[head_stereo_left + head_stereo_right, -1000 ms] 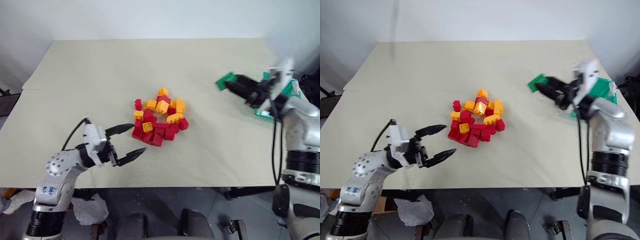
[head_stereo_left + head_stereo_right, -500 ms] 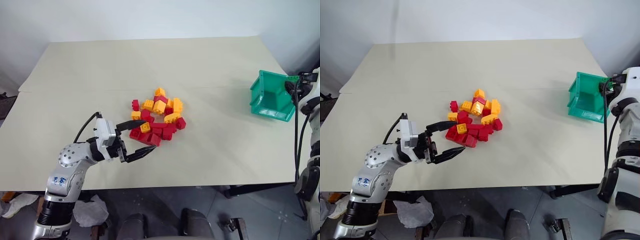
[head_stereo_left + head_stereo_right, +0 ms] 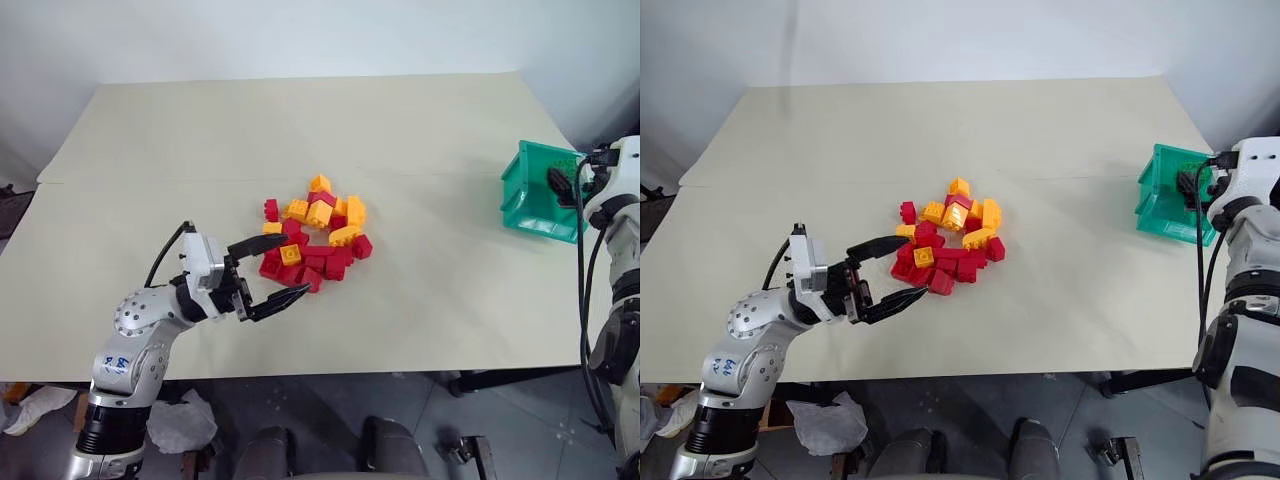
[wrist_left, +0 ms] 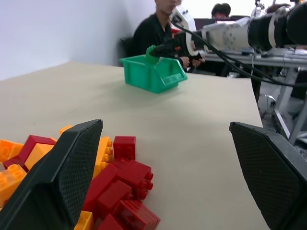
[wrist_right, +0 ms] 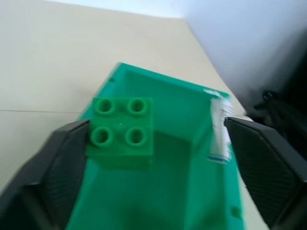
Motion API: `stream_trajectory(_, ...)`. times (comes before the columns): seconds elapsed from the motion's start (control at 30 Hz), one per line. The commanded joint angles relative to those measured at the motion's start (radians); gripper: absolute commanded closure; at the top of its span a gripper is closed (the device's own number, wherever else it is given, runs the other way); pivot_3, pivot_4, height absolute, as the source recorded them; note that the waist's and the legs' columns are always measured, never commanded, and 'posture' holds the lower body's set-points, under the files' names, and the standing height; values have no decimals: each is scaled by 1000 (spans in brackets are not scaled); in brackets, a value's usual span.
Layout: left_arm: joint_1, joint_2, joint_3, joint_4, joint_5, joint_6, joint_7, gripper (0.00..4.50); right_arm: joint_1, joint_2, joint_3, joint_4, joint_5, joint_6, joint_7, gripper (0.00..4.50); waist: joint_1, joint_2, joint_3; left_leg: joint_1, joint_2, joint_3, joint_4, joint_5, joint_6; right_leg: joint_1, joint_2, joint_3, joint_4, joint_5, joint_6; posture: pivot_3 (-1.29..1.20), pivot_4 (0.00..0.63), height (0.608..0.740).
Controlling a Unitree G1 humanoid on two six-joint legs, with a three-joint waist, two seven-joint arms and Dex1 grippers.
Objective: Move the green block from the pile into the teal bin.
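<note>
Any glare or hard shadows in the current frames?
Left eye view: soft, even light; only a faint shadow hugs the pile, no glare on the table. Left wrist view: bright patch behind the teal bin. Right wrist view: a darker patch lies inside the bin just under the green block.

Robot arms: rounded silver-grey housings joined by black ribbed rings, with small screw dots on the left shoulder shell and a blue handwritten mark below it. Black cables loop along each forearm to white wrist blocks. Left gripper and right gripper: black, tapering jaws faced with fine mesh texture.
</note>
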Motion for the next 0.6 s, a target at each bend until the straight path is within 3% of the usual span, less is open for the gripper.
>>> stream_trajectory(0.03,-4,4,25,-41,-29,-3,9,0,-2,-46,-12,-51,26,-55,80,57,1,0,0,0,0,0,0,0,0,0,0,0,0,0,0,0,150,740)
stream_trajectory(0.43,-22,24,29,-7,-14,-14,-9,0,1,-51,-5,-39,17,-58,93,57,-1,0,0,0,0,0,0,0,0,0,0,0,0,0,0,0,150,740)
stream_trajectory(0.6,31,61,75,-10,0,-36,-12,0,74,-15,-24,-202,140,-98,450,57,-2,0,0,0,0,0,0,0,0,0,1,0,0,0,0,0,150,740)
